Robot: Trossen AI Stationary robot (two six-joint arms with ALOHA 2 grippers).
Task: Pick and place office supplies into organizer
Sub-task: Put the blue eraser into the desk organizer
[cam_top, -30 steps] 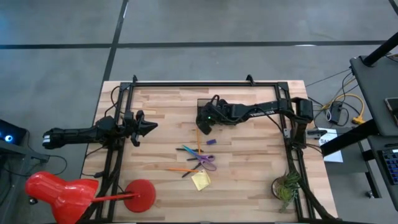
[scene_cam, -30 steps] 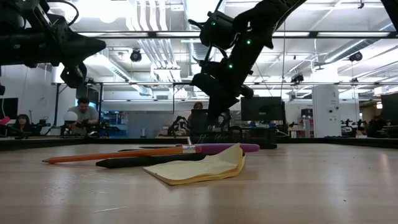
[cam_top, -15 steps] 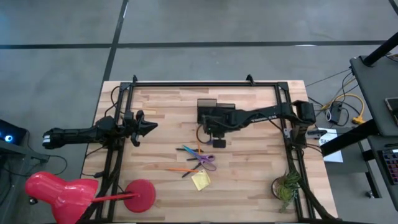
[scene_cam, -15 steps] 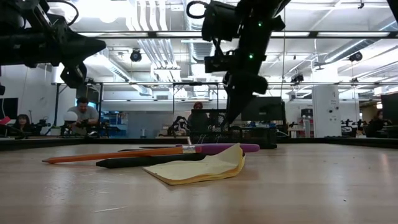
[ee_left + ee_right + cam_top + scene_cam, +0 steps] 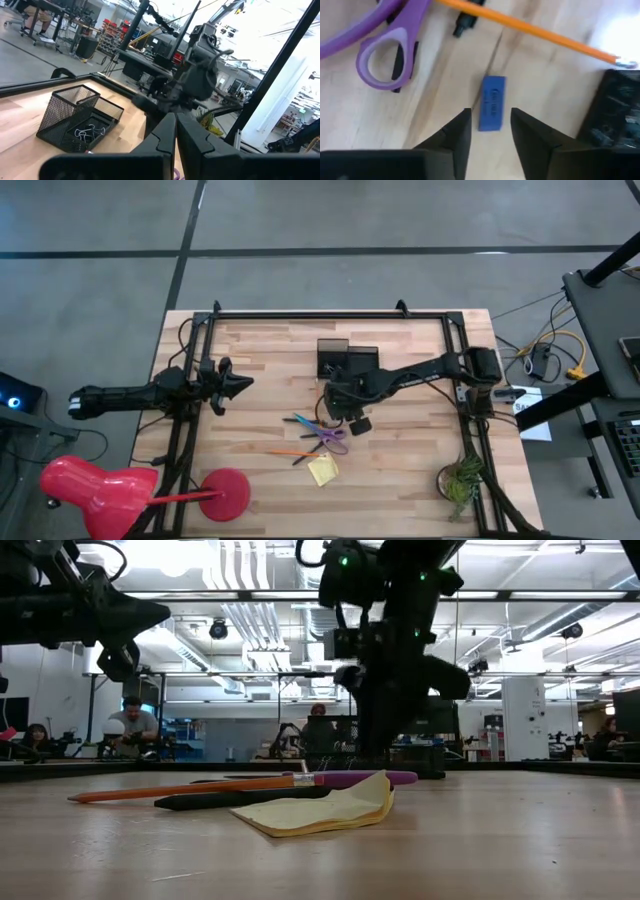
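My right gripper [image 5: 350, 417] hovers open, pointing down at the table's middle, just near of the black mesh organizer [image 5: 345, 360]. In the right wrist view its fingers [image 5: 455, 136] stand on either side of a small blue eraser [image 5: 491, 110] lying flat on the wood, apart from it. Purple-handled scissors [image 5: 385, 45] and an orange pencil [image 5: 530, 32] lie beside the eraser. More pens [image 5: 300, 450] and the yellow sticky-note pad [image 5: 322, 470] lie nearer the table's near edge. My left gripper [image 5: 240, 383] waits shut above the table's left side.
The organizer [image 5: 75, 117] holds wire clips [image 5: 87, 132] in one compartment. A small green plant [image 5: 460, 480] stands at the near right corner. The sticky pad [image 5: 320, 808] curls up at one edge. A red lamp stands at the table's near left corner.
My right gripper has moved from beside the organizer toward the table's near edge and slightly right, and now stands over the eraser close to the scissors. The supplies on the table have stayed where they were.
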